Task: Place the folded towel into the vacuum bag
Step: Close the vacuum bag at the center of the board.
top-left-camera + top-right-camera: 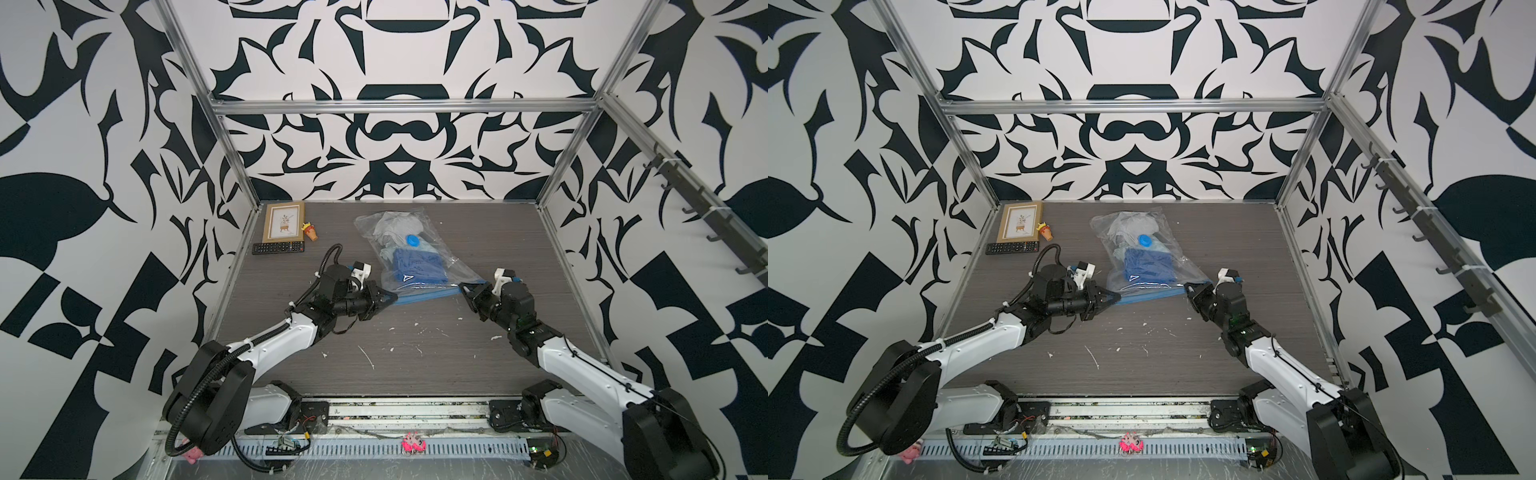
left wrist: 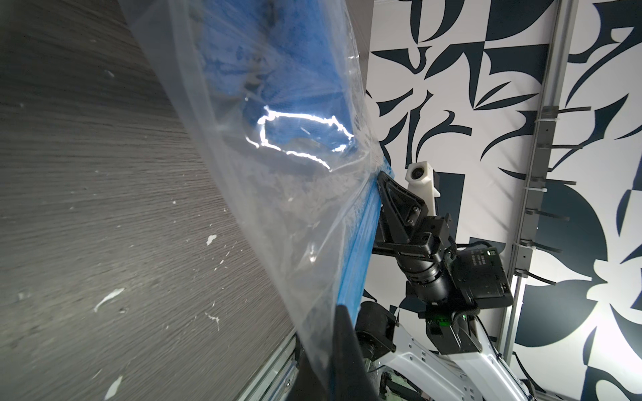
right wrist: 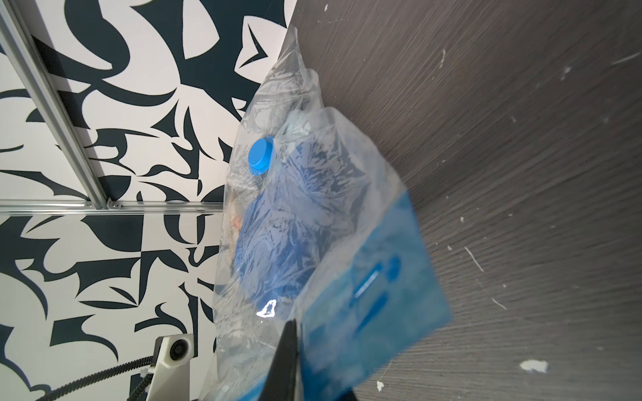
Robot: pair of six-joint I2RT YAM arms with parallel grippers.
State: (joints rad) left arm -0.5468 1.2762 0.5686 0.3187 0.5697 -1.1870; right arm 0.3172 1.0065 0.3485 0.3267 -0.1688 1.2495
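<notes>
vacuum bag (image 1: 409,245) — centre of frame on table (image 1: 415,365), blue towel (image 1: 417,268) inside | left fingers (image 1: 388,297) clamped on zip strip (image 1: 428,296) — left end | right fingers (image 1: 465,287) clamped on its right end

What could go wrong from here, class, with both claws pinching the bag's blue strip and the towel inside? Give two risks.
1. The left claw and right claw each pinch an end of the blue seal strip; pulling apart could tear the vacuum bag or lose the grip.
2. The blue towel lies near that strip; whether it is sealed is unclear, so tilting might spill it.
</notes>
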